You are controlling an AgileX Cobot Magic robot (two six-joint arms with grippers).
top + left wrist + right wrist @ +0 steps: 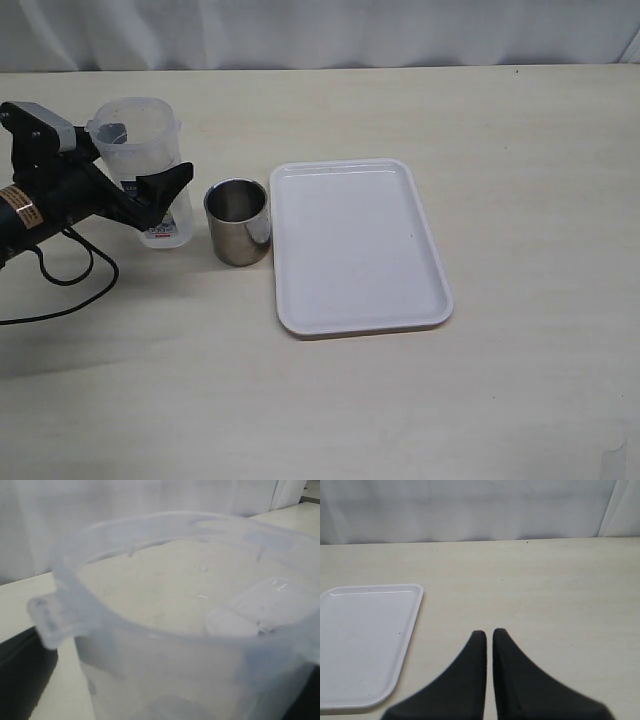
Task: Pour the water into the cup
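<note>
The steel cup point(238, 222) stands upright on the table just left of the white tray. The translucent plastic container point(140, 150) with a blue-green label stands just left of the cup, its base on the table. My left gripper point(135, 172) straddles its upper half, with one black finger point(165, 185) across the front wall. The container point(165, 645) fills the left wrist view, and dark fingers show at both lower corners against its walls. My right gripper point(489, 631) is shut and empty above bare table right of the tray; it is out of the exterior view.
The white tray point(300, 322) lies flat right of the cup with nothing on it; its edge shows in the right wrist view point(417, 600). A black cable point(60, 285) loops on the table under the left arm. A white curtain backs the table.
</note>
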